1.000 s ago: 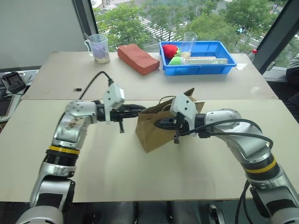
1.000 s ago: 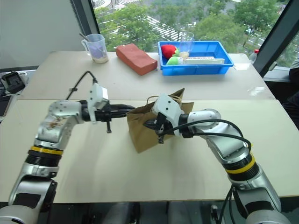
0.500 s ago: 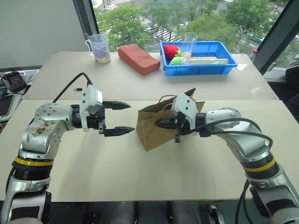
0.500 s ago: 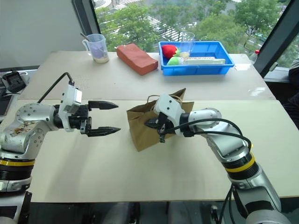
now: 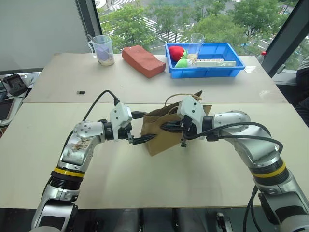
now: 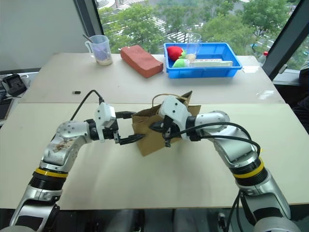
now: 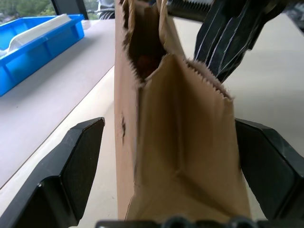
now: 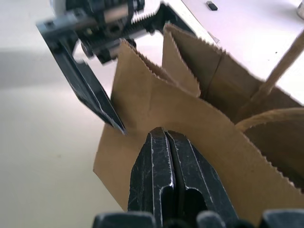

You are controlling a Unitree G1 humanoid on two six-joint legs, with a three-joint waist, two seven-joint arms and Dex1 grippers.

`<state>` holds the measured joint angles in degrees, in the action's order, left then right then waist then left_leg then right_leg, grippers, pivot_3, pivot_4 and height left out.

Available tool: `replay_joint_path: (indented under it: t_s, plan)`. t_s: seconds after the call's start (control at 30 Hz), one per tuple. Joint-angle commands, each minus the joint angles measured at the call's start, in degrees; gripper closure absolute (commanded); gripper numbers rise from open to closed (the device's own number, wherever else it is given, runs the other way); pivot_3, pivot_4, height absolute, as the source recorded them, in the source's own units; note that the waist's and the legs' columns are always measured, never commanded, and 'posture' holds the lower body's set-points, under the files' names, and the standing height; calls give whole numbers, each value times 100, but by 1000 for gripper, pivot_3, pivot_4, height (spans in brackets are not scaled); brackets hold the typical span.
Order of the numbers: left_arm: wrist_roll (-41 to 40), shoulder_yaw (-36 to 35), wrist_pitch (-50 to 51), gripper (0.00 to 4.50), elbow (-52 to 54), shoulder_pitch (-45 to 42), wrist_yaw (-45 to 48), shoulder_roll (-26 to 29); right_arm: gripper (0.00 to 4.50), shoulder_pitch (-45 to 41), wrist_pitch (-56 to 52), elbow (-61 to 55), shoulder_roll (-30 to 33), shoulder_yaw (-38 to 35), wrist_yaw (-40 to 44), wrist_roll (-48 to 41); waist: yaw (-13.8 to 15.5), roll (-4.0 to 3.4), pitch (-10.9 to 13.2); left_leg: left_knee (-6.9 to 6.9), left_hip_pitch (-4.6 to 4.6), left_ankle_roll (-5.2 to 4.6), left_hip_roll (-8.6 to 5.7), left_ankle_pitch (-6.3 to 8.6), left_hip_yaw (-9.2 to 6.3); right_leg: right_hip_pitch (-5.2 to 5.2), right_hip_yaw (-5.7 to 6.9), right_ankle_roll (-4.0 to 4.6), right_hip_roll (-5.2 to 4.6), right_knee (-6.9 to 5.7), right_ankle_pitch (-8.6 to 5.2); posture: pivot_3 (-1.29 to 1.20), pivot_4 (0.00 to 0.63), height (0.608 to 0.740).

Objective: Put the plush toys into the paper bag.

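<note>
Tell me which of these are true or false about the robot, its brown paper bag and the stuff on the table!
1. The left gripper is wide open, one finger on each side of the brown paper bag. True.
2. The right gripper is wide open. False: its fingers are shut on the bag's paper edge.
3. The reddish brick-shaped block sits inside the blue plastic tray. False: it lies on the table beside the tray.
4. A red strawberry-like item lies in the blue tray. True.
5. The clear measuring cup stands on the far table. True.
6. The bag lies flat. False: it stands up, mouth open.
</note>
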<state>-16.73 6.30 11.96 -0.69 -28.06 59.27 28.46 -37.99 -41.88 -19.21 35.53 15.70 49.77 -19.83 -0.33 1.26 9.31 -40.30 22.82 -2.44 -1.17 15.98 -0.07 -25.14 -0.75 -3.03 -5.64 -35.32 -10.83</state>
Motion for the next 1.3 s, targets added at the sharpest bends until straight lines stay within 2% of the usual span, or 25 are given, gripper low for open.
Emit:
replay_joint_path:
  t_s: [0.03, 0.13, 0.33, 0.4, 0.53, 0.67, 0.8, 0.9, 1.03, 1.13, 1.3]
  plan:
    - [78, 19, -250, 44, 10, 9, -192, -178, 4500, -173, -47, -228, 47, -211, -31, -19, 4, 0, 0, 0, 0, 0, 0, 0, 0, 0, 0, 0, 0, 0, 0, 0, 150, 740]
    - [23, -5, -296, 856, 13, 0, -258, -356, 4500, -156, -73, -255, 54, -228, -39, -20, 2, 0, 0, 0, 0, 0, 1, 0, -1, -1, 0, 0, 0, 0, 0, 0, 150, 740]
    - [45, 11, -305, 3657, -75, -100, -270, -474, 4500, -155, -72, -230, 31, -233, -65, 14, 4, 0, 0, 0, 0, 0, 1, 0, -1, -1, 0, 0, 0, 0, 0, 0, 150, 740]
    - [35, 3, -293, 4466, -124, -144, -256, -485, 4500, -137, -47, -226, 39, -251, -72, 24, 7, 0, 0, 0, 0, 0, 1, 0, -1, 0, 0, 0, -1, 1, 0, 0, 150, 740]
    - [-51, -90, -206, 4466, -223, -229, -181, -422, 4500, -74, -185, -491, 232, -461, 56, -153, 17, 0, 0, 0, 0, 0, 0, 0, -1, -1, 0, 0, -1, 0, 0, 0, 150, 740]
    - [-172, -177, -72, 4466, -314, -350, 33, -258, 4500, -155, -730, -971, 843, -996, 663, -1002, 42, 0, 0, 1, 4, -1, 2, 1, -4, -2, 1, 0, -2, 4, 0, 0, 150, 740]
    - [-442, -258, -114, 4466, -585, -558, 755, 96, 4500, -1090, -2166, -818, 1640, -2021, 1222, -2677, 34, -3, 2, 0, 4, -4, 6, 2, -1, -3, -1, 0, -5, 18, 0, 0, 150, 740]
    - [-704, -242, -53, 4466, -775, -813, 1398, 265, 4500, -1881, -2829, -273, 2327, -2353, 1564, -3286, 39, -3, 2, 8, 0, -4, 12, 3, -2, -3, 1, 1, -4, 28, 0, 0, 150, 740]
    - [-765, -125, -123, 4466, -1020, -1053, 1941, 300, 4500, -2194, -2938, 157, 3003, -2354, 1867, -3367, 88, -3, 2, 15, -3, -6, 11, 4, 2, 0, 3, 1, -8, 31, -1, 0, 150, 740]
    - [-708, 34, -303, 4466, -1294, -1247, 2345, 157, 4500, -2133, -2534, 483, 3365, -2243, 2004, -3003, 97, -3, 2, 11, 7, -8, 5, 5, 11, -4, 0, 1, -13, 26, 0, 0, 150, 740]
    - [-408, 233, -843, 4466, -1890, -1411, 2421, -336, 4500, -1603, -2068, 503, 3283, -2145, 1929, -2703, 96, -2, 2, 0, 8, -13, 4, 8, 15, 1, -1, -1, -15, 25, 0, 0, 150, 740]
